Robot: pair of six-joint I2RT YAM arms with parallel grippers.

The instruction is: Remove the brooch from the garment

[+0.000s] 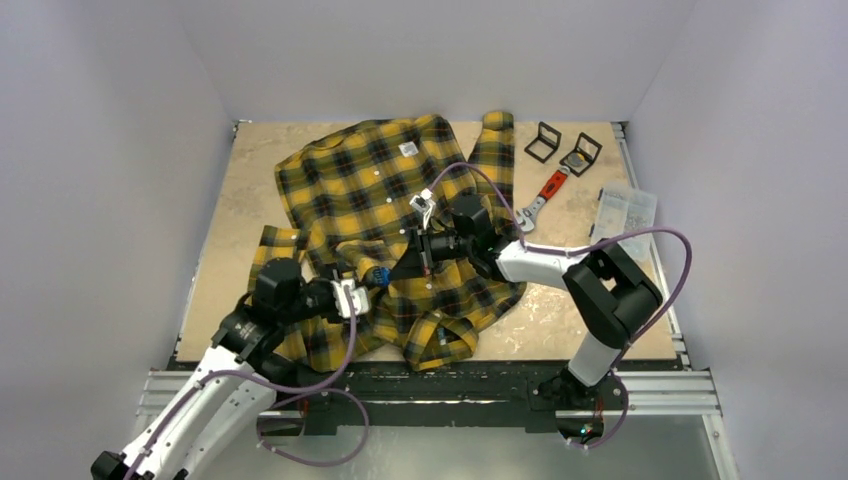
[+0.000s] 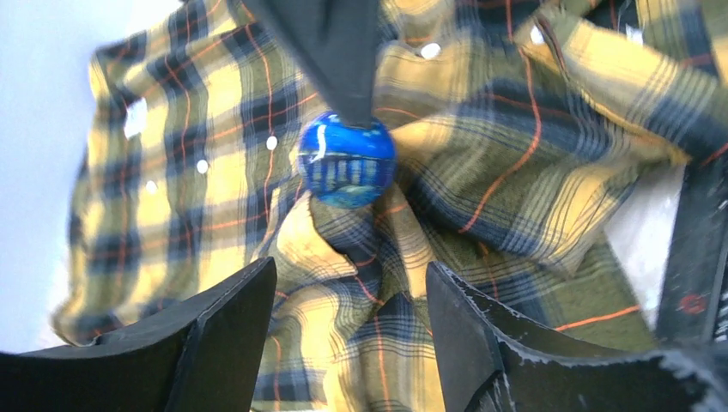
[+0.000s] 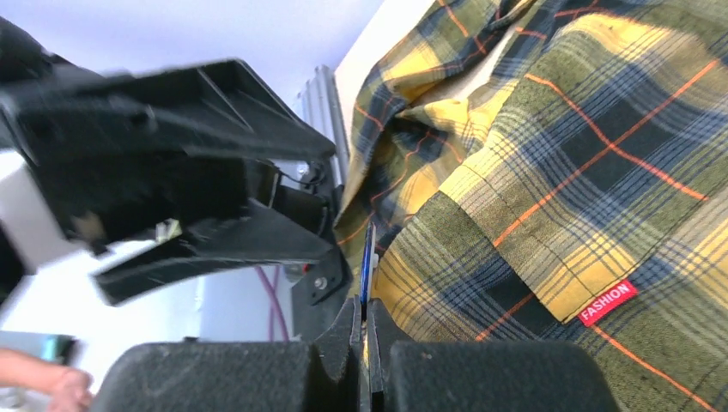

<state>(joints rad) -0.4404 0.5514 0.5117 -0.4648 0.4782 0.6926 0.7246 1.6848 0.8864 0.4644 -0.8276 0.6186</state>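
The garment (image 1: 365, 185), a yellow and black plaid shirt, lies crumpled on the table. A round blue brooch (image 1: 378, 274) is held in the air above its lower middle. My right gripper (image 1: 396, 270) is shut on the brooch's edge; in the right wrist view the thin blue disc (image 3: 367, 257) stands edge-on between the closed fingertips (image 3: 350, 322). In the left wrist view the brooch (image 2: 347, 160) shows under the right finger (image 2: 330, 51). My left gripper (image 2: 350, 318) is open just in front of the brooch, with bunched plaid fabric (image 2: 515, 154) beyond its spread fingers.
A red-handled wrench (image 1: 545, 195), two small black frames (image 1: 545, 142) and a clear plastic box (image 1: 627, 208) lie at the back right. A red "FASHION" label (image 3: 607, 301) is sewn on the shirt. The left gripper's body (image 3: 197, 172) is close beside the right fingers.
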